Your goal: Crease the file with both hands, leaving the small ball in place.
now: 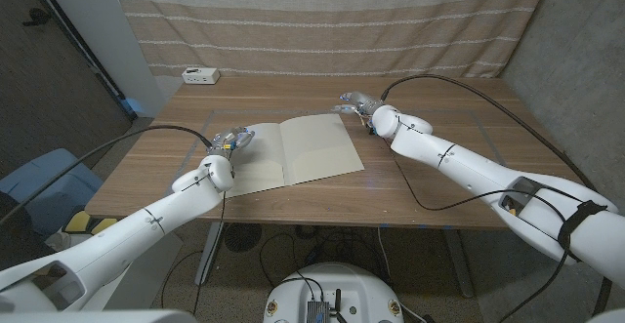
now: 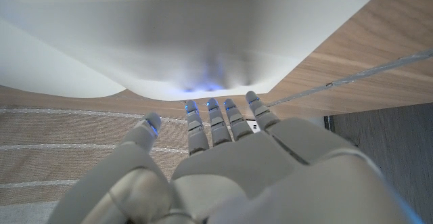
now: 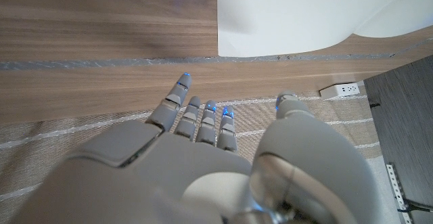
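One file (image 1: 293,153) lies open on the wooden desk (image 1: 430,181), a single pale sheet-like folder with one centre fold dividing it into two leaves. Its long axis runs across the desk from the robot's left to its right, tilted a little so that the right leaf sits farther from the robot than the left one; the fold runs roughly from the near edge toward the far edge. It rests near the middle of the desk, between the two arms. Two hands are in view. The left hand (image 1: 231,141) is at the file's left edge, and in the left wrist view its fingers (image 2: 211,119) are stretched out side by side with their tips at or just under the lifted, blurred edge of the file (image 2: 196,41); whether they actually touch it cannot be told. The right hand (image 1: 356,103) hovers just beyond the file's far right corner, apart from it, and in the right wrist view its fingers (image 3: 203,119) are extended and slightly spread, holding nothing, with the corner of the file (image 3: 298,14) ahead of them. One small white power strip (image 1: 201,75) sits at the far left corner of the desk, in front of a striped curtain (image 1: 322,20).
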Motion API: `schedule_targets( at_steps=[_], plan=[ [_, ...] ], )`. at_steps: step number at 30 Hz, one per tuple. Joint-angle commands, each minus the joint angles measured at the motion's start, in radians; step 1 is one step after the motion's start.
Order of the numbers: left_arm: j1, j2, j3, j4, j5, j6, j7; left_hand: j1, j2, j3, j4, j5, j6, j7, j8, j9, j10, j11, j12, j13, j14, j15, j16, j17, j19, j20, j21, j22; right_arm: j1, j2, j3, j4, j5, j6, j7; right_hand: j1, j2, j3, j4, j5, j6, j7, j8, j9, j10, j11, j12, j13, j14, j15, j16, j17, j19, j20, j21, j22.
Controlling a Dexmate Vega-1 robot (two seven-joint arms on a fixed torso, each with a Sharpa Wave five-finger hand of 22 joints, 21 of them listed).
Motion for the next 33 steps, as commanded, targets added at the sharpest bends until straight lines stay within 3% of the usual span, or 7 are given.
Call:
schedule_targets(
  at_steps=[1, 10, 26, 33],
  plan=[
    [-0.027, 0.001, 0.032, 0.012, 0.035, 0.063, -0.055, -0.006, -0.01, -0.006, 0.0, -0.001, 0.01, 0.0, -0.006, 0.005, 0.006, 0.003, -0.004, 0.002, -0.001, -0.001, -0.001, 0.004, -0.005, 0.005, -0.002, 0.003, 0.091, 0.072, -0.109, 0.094, -0.077, -0.057, 0.057, -0.019, -0.004, -0.012, -0.001, -0.001, -0.003, -0.008, -0.002, 0.004, -0.023, 0.0, -0.002, 0.006, -0.034, -0.005, -0.004, 0.002, -0.042, -0.015, -0.009, 0.004],
    [-0.04, -0.002, 0.043, 0.023, 0.04, 0.065, -0.07, -0.02, -0.013, -0.013, 0.007, -0.003, 0.02, 0.005, -0.007, 0.005, 0.014, 0.007, -0.004, 0.002, -0.001, -0.001, -0.002, 0.006, -0.007, 0.003, -0.004, 0.004, 0.144, 0.118, -0.162, 0.195, -0.115, -0.049, 0.093, -0.027, -0.008, -0.019, -0.004, 0.0, -0.009, -0.011, -0.003, 0.005, -0.045, -0.003, -0.004, 0.006, -0.066, -0.011, -0.008, 0.001, -0.065, -0.024, -0.009, 0.004],
    [-0.055, -0.011, 0.055, 0.046, 0.033, 0.083, -0.091, -0.037, -0.017, -0.021, 0.015, -0.003, 0.022, 0.013, -0.012, 0.005, 0.02, 0.007, -0.007, 0.003, -0.001, -0.002, -0.003, 0.008, -0.008, 0.002, -0.007, 0.004, 0.248, 0.252, -0.221, 0.493, -0.108, 0.033, 0.148, -0.046, -0.016, -0.033, -0.009, 0.003, -0.068, -0.017, -0.015, 0.006, -0.096, -0.009, -0.006, 0.007, -0.113, -0.015, -0.006, 0.0, -0.102, -0.028, -0.005, 0.004],
    [-0.061, -0.015, 0.059, 0.059, 0.029, 0.069, -0.094, -0.049, -0.02, -0.026, 0.021, -0.003, 0.02, 0.014, -0.016, 0.006, 0.017, 0.009, -0.012, 0.003, -0.009, -0.009, -0.007, 0.008, -0.012, 0.001, -0.01, 0.004, 0.269, 0.285, -0.247, 0.557, -0.11, 0.04, 0.163, -0.053, -0.02, -0.039, -0.01, 0.003, -0.076, -0.017, -0.013, 0.006, -0.103, -0.011, -0.004, 0.007, -0.12, -0.015, -0.004, 0.0, -0.111, -0.027, -0.004, 0.004]
  ],
)
